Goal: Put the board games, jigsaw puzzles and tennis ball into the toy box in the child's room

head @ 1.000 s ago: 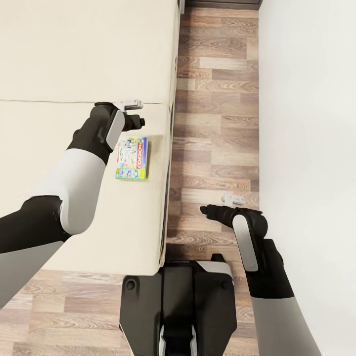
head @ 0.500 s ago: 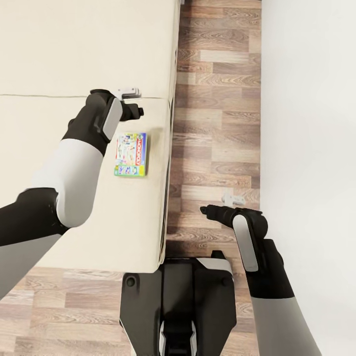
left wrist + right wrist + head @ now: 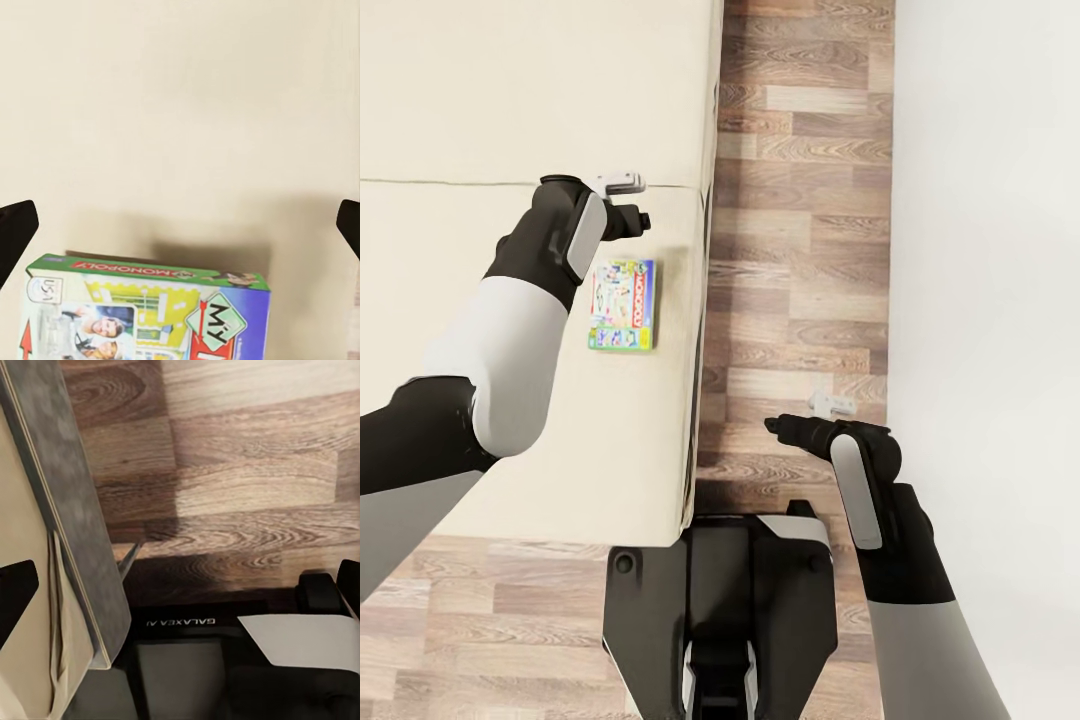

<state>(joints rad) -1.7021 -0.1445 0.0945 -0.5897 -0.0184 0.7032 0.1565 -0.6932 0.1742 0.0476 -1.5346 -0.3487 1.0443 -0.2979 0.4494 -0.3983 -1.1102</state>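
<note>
Board game: one Monopoly box [image 3: 623, 305], green-edged with a blue band along its right side, lies flat on the bed [image 3: 480, 120] near the bed's right edge, long side running near to far. In the left wrist view the same box [image 3: 150, 311] shows its green lid edge with the red Monopoly banner and part of the printed lid; it casts a soft shadow on the cream cover beyond it.

Bed: cream cover, plain, with a thin seam crossing it left to right just beyond the far end of the box. Its grey side panel [image 3: 71, 502] shows in the right wrist view, standing against the floor.

Left gripper [image 3: 628, 200]: held above the bed at the seam, just past the far end of the box and not touching it. Jaws spread wide; in the left wrist view the two dark fingertips [image 3: 15, 232] sit at opposite edges of the frame with bare cover between them. Nothing is held.

Right gripper [image 3: 828, 404]: held over the floor to the right of the bed, well apart from the box. Jaws wide apart; dark fingertips [image 3: 15, 596] at both frame edges in the right wrist view, nothing between them.

Floor [image 3: 800, 200]: wood planks in mixed brown tones, forming a strip between the bed and a white wall [image 3: 990, 250] on the right.

Robot base [image 3: 720, 610]: dark, with a grey plate, at the near edge of the bed; the lettering GALAXEA AI [image 3: 180, 622] reads on it in the right wrist view.
</note>
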